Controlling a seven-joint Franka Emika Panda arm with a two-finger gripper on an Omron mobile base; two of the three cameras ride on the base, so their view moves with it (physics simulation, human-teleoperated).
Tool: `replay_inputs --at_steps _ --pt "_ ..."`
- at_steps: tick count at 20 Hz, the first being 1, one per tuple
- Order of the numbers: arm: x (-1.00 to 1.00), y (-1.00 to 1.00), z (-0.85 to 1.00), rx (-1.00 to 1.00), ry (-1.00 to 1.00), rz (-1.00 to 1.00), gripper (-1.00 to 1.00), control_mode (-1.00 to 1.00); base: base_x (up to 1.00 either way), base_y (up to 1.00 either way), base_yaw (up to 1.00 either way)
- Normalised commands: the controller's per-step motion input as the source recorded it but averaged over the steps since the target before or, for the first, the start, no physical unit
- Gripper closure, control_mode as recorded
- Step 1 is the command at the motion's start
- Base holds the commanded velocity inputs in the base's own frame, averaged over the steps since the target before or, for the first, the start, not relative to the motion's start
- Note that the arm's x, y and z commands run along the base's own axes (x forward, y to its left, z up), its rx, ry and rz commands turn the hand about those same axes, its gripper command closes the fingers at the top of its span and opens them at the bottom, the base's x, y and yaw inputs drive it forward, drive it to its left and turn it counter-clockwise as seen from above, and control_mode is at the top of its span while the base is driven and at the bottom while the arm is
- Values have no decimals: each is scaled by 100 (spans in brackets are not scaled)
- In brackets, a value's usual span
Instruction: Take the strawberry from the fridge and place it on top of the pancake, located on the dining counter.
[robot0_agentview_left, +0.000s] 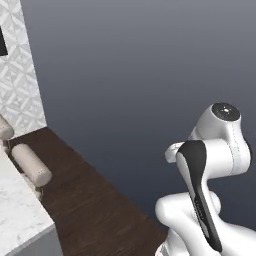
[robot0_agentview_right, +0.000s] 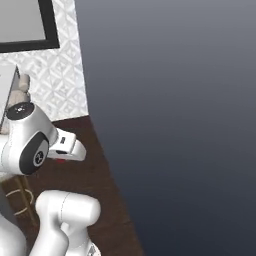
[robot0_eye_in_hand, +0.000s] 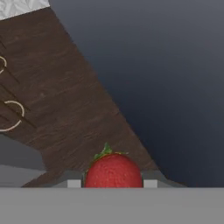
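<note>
A bright red strawberry (robot0_eye_in_hand: 113, 170) with a small green top sits between my gripper's (robot0_eye_in_hand: 113, 182) two fingertips at the bottom of the hand view, and the gripper is shut on it. In the right base view the hand reaches forward over the dark wood floor, with a speck of red strawberry (robot0_agentview_right: 61, 161) under it. A corner of the white marble dining counter (robot0_agentview_left: 20, 215) shows at the lower left of the left base view, apart from the arm. The pancake and the fridge are out of view.
A tall plain dark grey surface (robot0_agentview_left: 150, 75) stands ahead and to the right. Dark wood floor (robot0_agentview_left: 95, 200) runs along its foot. Beige round stools (robot0_agentview_left: 31, 165) stand by the counter. A patterned white tiled wall (robot0_agentview_right: 55, 80) is at the far left.
</note>
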Motion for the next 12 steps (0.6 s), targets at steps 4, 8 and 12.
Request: replay_inputs --at_steps 4,8,12 --pt "0 0 0 0 0 0 100 100 100 -36 65" --pt "0 0 0 0 0 0 100 100 100 -31 55" --pt "0 0 0 0 0 0 100 100 100 -39 36"
